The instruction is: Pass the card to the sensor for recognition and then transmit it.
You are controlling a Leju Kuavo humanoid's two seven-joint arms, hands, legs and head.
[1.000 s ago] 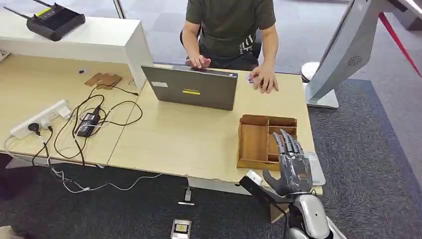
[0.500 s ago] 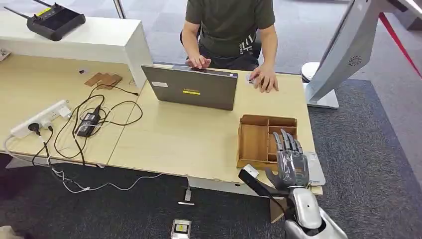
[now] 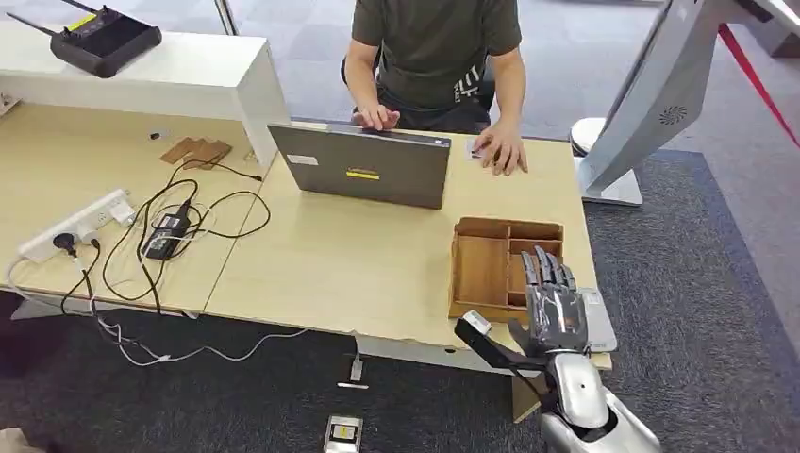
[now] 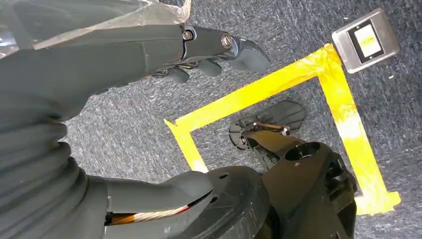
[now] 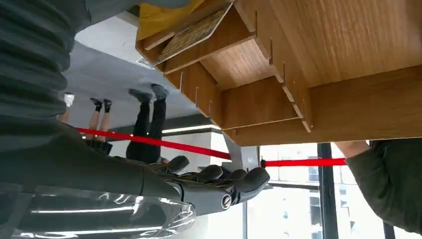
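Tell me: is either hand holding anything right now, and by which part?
Nothing is held. The right hand hovers over the wooden organizer tray, fingers extended and empty. The left hand hangs over the carpet with nothing in it.

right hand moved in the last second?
Yes, slightly. In the head view the right hand has eased toward the wooden tray's near right corner and sits a little higher against it; fingers apart, holding nothing.

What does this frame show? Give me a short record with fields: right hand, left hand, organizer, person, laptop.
right hand: right hand open, fingers extended over the near right part of the wooden organizer, holding nothing
left hand: left hand hangs over carpet, holding nothing
organizer: wooden, compartmented, on the desk
person: seated behind the desk, hands beside the laptop
laptop: open, its lid's back toward the robot
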